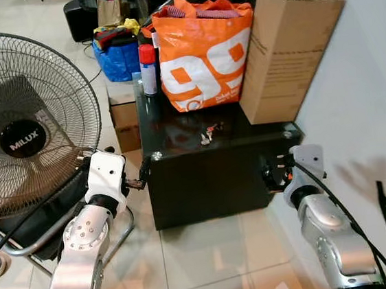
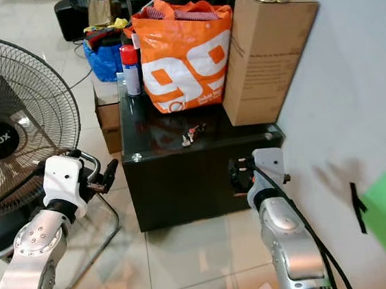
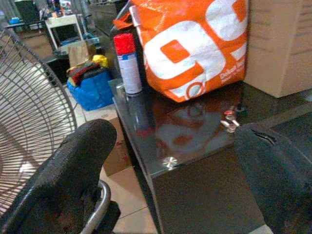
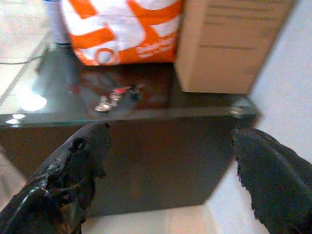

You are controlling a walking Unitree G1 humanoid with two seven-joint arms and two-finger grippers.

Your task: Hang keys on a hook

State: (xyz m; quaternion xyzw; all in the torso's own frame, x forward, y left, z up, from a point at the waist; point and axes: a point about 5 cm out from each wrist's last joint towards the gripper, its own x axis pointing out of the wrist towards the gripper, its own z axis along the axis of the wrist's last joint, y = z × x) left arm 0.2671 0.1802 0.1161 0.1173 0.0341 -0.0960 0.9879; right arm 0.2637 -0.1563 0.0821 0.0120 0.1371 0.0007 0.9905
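Nearest, raised before a low black glass-topped cabinet: left gripper by the front left corner, fingers spread apart, empty; right gripper by the front right corner, fingers likewise parted, empty. On the glossy top, near the front, well apart from both: small bunch of silver keys with a red tag. Behind them: orange-and-white plastic shopping bag, red-capped spray can, tall brown cardboard box against the white wall. Left: round wire-guarded MILUX fan.
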